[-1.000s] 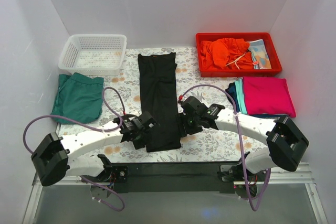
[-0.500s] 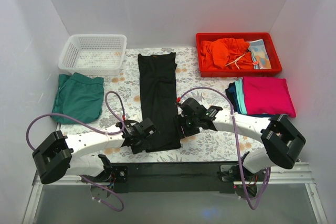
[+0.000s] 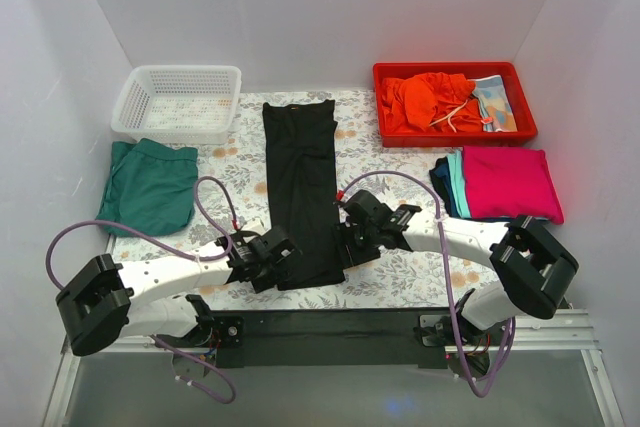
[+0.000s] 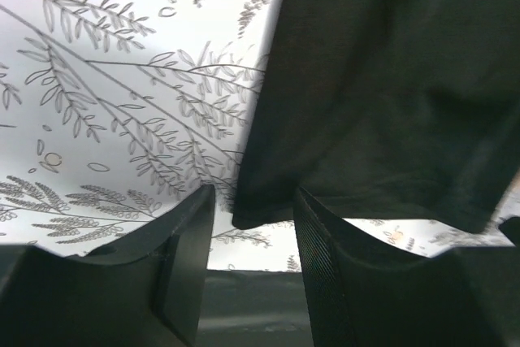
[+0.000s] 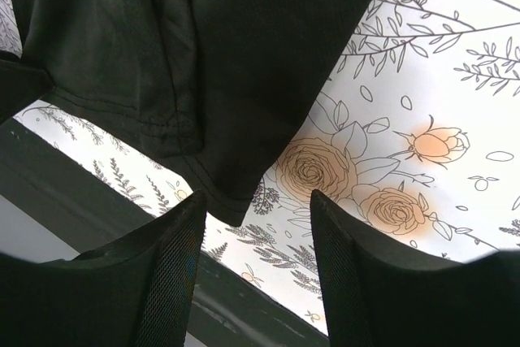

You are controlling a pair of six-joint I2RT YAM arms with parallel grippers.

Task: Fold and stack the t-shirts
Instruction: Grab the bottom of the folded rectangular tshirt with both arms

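Left gripper [image 4: 253, 205]: spread, pinching nothing; near-left corner of the black shirt [image 3: 300, 187] lying in the gap, just off the left-hand finger.
Right gripper [image 5: 258, 201]: spread likewise, empty; near-right corner of the same shirt just ahead of the gap, closer to the left-hand finger.
Black shirt: folded into a long narrow strip, flat on the floral covering [image 3: 400, 267], running from the far side down to the two grippers at its near hem.
Step in hand: likely taking hold of both near corners, ahead of a lengthwise fold.
Next move calls for: lowering onto the corners, closing on every layer at once, then lifting both ends level and carrying them toward the collar.
Risk: catching only the top layer, or the covering along with it.
Other shirts: dark-green shirt [image 3: 150, 185] at the left edge; magenta shirt [image 3: 510, 182] on top of the teal shirt [image 3: 456, 182] and navy shirt [image 3: 440, 177] at the right, well apart from the grippers.
Beyond: white basket [image 3: 178, 102] far left, red tray [image 3: 455, 132] with orange cloth [image 3: 425, 97] far right.
Wrist views only: hem stitching, layered edges, gap between the jaws.
Top view only: whole strip, stack, basket, tray.
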